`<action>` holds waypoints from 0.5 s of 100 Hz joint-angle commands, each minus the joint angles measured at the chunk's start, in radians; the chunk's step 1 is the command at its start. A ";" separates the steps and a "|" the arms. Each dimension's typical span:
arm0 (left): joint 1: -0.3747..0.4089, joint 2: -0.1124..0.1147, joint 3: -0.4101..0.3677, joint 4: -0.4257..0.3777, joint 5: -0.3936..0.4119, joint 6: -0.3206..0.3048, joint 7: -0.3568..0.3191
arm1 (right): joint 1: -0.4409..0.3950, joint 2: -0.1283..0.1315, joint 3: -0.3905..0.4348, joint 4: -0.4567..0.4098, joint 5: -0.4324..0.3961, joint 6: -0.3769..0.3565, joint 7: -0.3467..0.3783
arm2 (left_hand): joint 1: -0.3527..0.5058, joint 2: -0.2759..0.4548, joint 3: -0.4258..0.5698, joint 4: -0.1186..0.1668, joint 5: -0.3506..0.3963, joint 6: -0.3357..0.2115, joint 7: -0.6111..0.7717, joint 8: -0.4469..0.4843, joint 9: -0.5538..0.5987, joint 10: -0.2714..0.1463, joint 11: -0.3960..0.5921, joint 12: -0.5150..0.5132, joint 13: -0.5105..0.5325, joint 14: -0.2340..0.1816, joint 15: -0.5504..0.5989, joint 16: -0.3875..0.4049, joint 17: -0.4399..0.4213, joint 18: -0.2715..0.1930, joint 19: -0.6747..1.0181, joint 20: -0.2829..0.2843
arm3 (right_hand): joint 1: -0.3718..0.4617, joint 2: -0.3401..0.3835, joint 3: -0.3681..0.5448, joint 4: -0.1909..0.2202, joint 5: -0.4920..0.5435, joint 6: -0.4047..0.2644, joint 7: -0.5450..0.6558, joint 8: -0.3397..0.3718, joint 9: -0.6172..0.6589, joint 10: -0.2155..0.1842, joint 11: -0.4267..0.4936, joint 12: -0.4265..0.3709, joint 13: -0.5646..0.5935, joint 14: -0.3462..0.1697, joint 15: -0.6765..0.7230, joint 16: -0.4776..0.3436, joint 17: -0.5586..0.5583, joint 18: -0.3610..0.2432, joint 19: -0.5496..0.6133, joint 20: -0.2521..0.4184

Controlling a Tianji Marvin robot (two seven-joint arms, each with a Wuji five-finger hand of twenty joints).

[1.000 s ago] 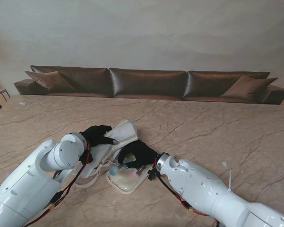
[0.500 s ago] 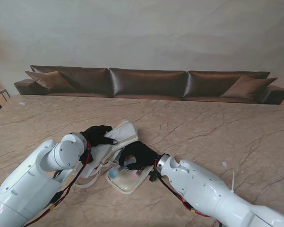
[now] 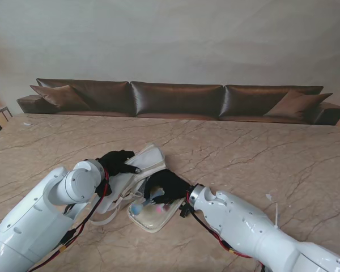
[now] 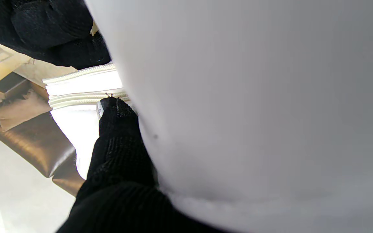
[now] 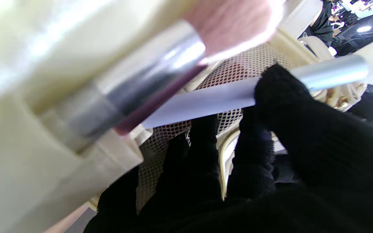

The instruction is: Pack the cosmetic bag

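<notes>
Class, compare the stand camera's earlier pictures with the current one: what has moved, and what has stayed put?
Little changed: the right robot hand edged slightly right, still over the open cosmetics bag. The left robot hand still holds the raised flap; the bag has not moved.

Cream cosmetics bag (image 3: 137,170), zip-around clamshell, lying open flat on marble worktop (image 3: 260,153). Upper half tilted away, cream zipper band (image 4: 83,72) visible along its edge. Lower half nearer to me, with mesh pocket (image 5: 238,64) inside; small blue and pink items (image 3: 150,208) seen in it, too small to identify. Makeup brush (image 5: 173,61), silver ferrule, pink bristles, lying across mesh. Slim pale tube with silver end (image 5: 329,76) crossing beside brush.
</notes>
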 commanded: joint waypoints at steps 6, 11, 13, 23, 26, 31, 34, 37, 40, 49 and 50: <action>0.010 -0.005 0.003 -0.001 -0.004 0.000 -0.011 | 0.002 -0.017 -0.017 0.027 -0.006 -0.013 0.001 | 0.104 0.075 0.043 0.032 0.040 -0.153 0.093 0.008 0.029 -0.038 0.020 -0.009 0.013 -0.016 0.000 -0.007 -0.010 -0.016 0.013 -0.005 | 0.045 0.066 0.035 0.028 0.087 -0.098 0.143 0.037 -0.040 -0.015 0.011 -0.010 0.013 0.134 0.012 -0.016 -0.014 -0.036 -0.019 0.008; 0.010 -0.004 0.003 -0.001 -0.004 -0.001 -0.011 | 0.008 -0.021 -0.021 0.037 0.000 -0.020 0.007 | 0.104 0.077 0.041 0.031 0.039 -0.153 0.093 0.008 0.030 -0.039 0.021 -0.008 0.014 -0.017 0.001 -0.006 -0.010 -0.015 0.014 -0.005 | 0.048 0.064 0.034 0.029 0.089 -0.106 0.142 0.042 -0.044 -0.014 0.011 -0.011 0.010 0.135 0.012 -0.016 -0.014 -0.036 -0.022 0.008; 0.011 -0.004 0.002 -0.001 -0.004 -0.001 -0.012 | 0.010 -0.022 -0.022 0.040 0.003 -0.022 0.010 | 0.104 0.077 0.041 0.032 0.040 -0.154 0.094 0.008 0.030 -0.040 0.021 -0.008 0.014 -0.016 0.001 -0.006 -0.010 -0.015 0.014 -0.005 | 0.050 0.063 0.034 0.029 0.090 -0.107 0.142 0.043 -0.052 -0.015 0.008 -0.012 0.008 0.134 0.012 -0.017 -0.015 -0.036 -0.024 0.009; 0.012 -0.004 0.000 -0.001 -0.004 -0.003 -0.013 | 0.019 -0.028 -0.029 0.055 0.008 -0.036 0.017 | 0.104 0.076 0.041 0.032 0.040 -0.155 0.093 0.009 0.030 -0.040 0.021 -0.006 0.011 -0.014 0.000 -0.006 -0.010 -0.015 0.014 -0.004 | 0.051 0.057 0.034 0.031 0.097 -0.139 0.135 0.054 -0.066 -0.025 0.007 -0.011 0.005 0.133 0.014 -0.017 -0.014 -0.036 -0.030 0.012; 0.012 -0.004 0.000 0.000 -0.003 -0.003 -0.013 | 0.021 -0.029 -0.031 0.057 0.009 -0.038 0.019 | 0.104 0.077 0.041 0.032 0.039 -0.154 0.093 0.009 0.029 -0.040 0.021 -0.006 0.011 -0.016 0.000 -0.006 -0.010 -0.015 0.014 -0.004 | 0.052 0.054 0.035 0.031 0.099 -0.145 0.133 0.056 -0.067 -0.026 0.008 -0.011 0.005 0.132 0.014 -0.017 -0.014 -0.036 -0.031 0.014; 0.012 -0.004 -0.001 0.001 -0.004 -0.004 -0.012 | 0.025 -0.032 -0.035 0.064 0.011 -0.044 0.022 | 0.104 0.077 0.041 0.032 0.040 -0.153 0.093 0.009 0.029 -0.040 0.020 -0.006 0.011 -0.015 0.000 -0.006 -0.012 -0.015 0.013 -0.004 | 0.051 0.055 0.035 0.031 0.096 -0.148 0.129 0.059 -0.069 -0.027 0.007 -0.011 0.004 0.132 0.013 -0.017 -0.014 -0.037 -0.032 0.016; 0.012 -0.004 -0.001 0.002 -0.004 -0.004 -0.013 | 0.028 -0.034 -0.037 0.070 0.012 -0.047 0.023 | 0.104 0.077 0.042 0.032 0.040 -0.154 0.093 0.009 0.029 -0.040 0.020 -0.006 0.011 -0.016 0.000 -0.006 -0.012 -0.014 0.012 -0.004 | 0.050 0.055 0.036 0.031 0.096 -0.148 0.130 0.062 -0.069 -0.026 0.007 -0.011 0.004 0.132 0.014 -0.018 -0.013 -0.037 -0.031 0.018; 0.012 -0.004 -0.001 0.002 -0.004 -0.005 -0.013 | 0.031 -0.037 -0.040 0.076 0.013 -0.048 0.024 | 0.104 0.076 0.042 0.033 0.040 -0.153 0.093 0.009 0.028 -0.039 0.020 -0.006 0.011 -0.015 0.000 -0.006 -0.012 -0.014 0.012 -0.004 | 0.051 0.055 0.036 0.031 0.096 -0.147 0.129 0.063 -0.073 -0.026 0.006 -0.011 0.002 0.132 0.013 -0.018 -0.014 -0.037 -0.031 0.020; 0.013 -0.004 -0.001 0.002 -0.004 -0.005 -0.014 | 0.034 -0.040 -0.042 0.083 0.016 -0.051 0.026 | 0.104 0.076 0.042 0.033 0.041 -0.153 0.093 0.010 0.030 -0.039 0.020 -0.006 0.011 -0.015 0.000 -0.006 -0.012 -0.014 0.013 -0.004 | 0.051 0.055 0.037 0.031 0.098 -0.149 0.129 0.065 -0.074 -0.026 0.007 -0.011 0.002 0.131 0.013 -0.018 -0.014 -0.037 -0.031 0.022; 0.013 -0.003 -0.002 0.002 -0.005 -0.006 -0.015 | 0.038 -0.046 -0.045 0.094 0.027 -0.056 0.036 | 0.104 0.076 0.041 0.032 0.039 -0.153 0.093 0.010 0.029 -0.040 0.020 -0.005 0.011 -0.017 0.001 -0.006 -0.012 -0.016 0.012 -0.004 | 0.057 0.054 0.038 0.031 0.097 -0.145 0.129 0.071 -0.079 -0.025 0.007 -0.011 -0.003 0.131 0.013 -0.018 -0.015 -0.039 -0.034 0.025; 0.013 -0.003 -0.002 0.002 -0.005 -0.007 -0.015 | 0.039 -0.046 -0.046 0.095 0.026 -0.056 0.035 | 0.104 0.077 0.041 0.032 0.039 -0.153 0.093 0.010 0.030 -0.040 0.020 -0.005 0.011 -0.016 0.000 -0.006 -0.012 -0.016 0.012 -0.004 | 0.057 0.054 0.037 0.031 0.096 -0.147 0.128 0.071 -0.079 -0.025 0.007 -0.011 -0.003 0.131 0.014 -0.018 -0.015 -0.039 -0.034 0.026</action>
